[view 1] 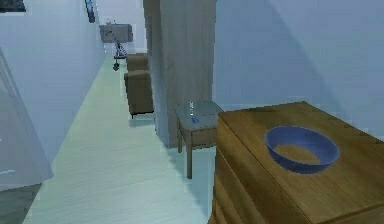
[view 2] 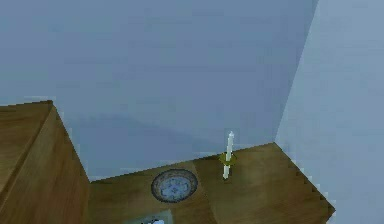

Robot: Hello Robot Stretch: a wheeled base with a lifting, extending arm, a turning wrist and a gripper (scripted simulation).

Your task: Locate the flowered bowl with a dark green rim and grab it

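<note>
A patterned bowl (view 2: 174, 185) lies on the wooden counter (view 2: 270, 190), with a white candle (view 2: 228, 153) near its right. The tool's state cannot be told.

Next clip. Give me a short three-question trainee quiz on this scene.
1. True or false: the blue bowl sits on the dresser.
2. In the arm side view, what stands just right of the patterned bowl? A) a vase B) a white candle C) a mug
3. Fill in: the patterned bowl lies on a ___ top.
Key: 1 true; 2 B; 3 wooden.
</note>
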